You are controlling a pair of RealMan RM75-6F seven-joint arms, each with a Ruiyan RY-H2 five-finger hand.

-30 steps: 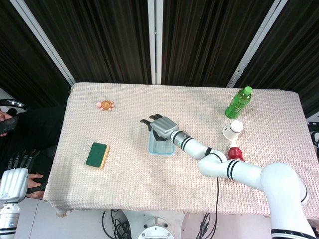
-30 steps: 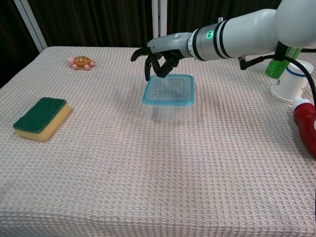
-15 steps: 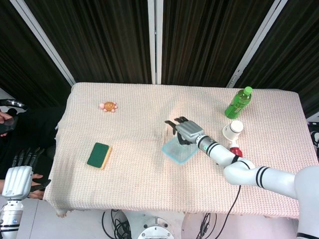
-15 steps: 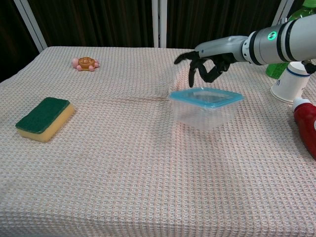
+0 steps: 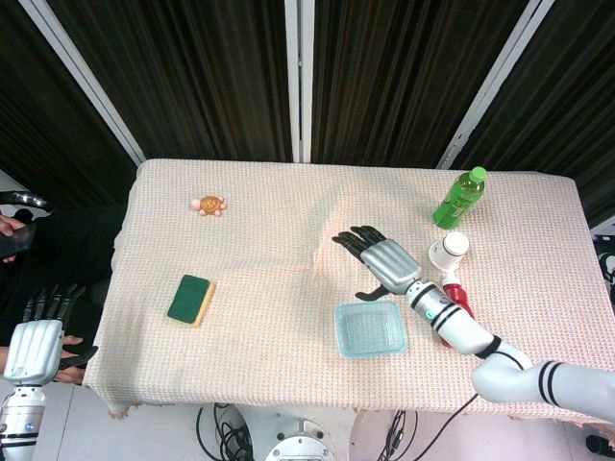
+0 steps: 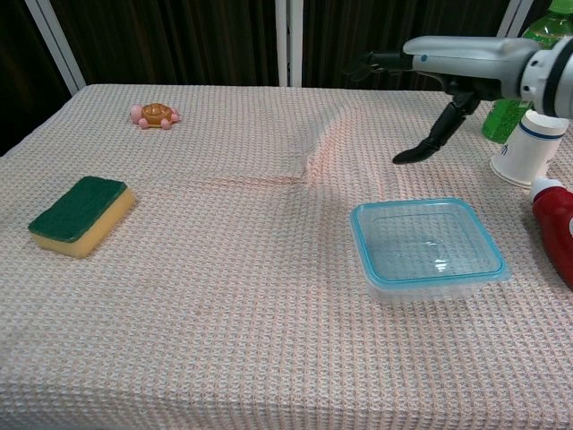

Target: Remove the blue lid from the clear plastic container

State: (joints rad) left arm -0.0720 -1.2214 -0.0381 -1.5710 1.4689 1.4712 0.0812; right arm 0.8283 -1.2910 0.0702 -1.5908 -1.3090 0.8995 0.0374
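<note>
On the cloth-covered surface [image 6: 224,296] the container [image 6: 428,249] with its blue lid [image 5: 370,329] lies below and nearer the robot than the open, empty right hand [image 5: 380,259], while the left hand [image 5: 34,331] hangs open far off.

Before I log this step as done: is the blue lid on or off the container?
On. The blue lid sits flat on the clear container, rim aligned all round. The right hand is open, fingers spread, clear of it.

This looks like a robot test room. Dark curtains [image 5: 211,77] with white poles hang behind one table [image 6: 224,358] with a bumpy pink cloth, and cables [image 5: 226,437] hang under its front edge.
</note>
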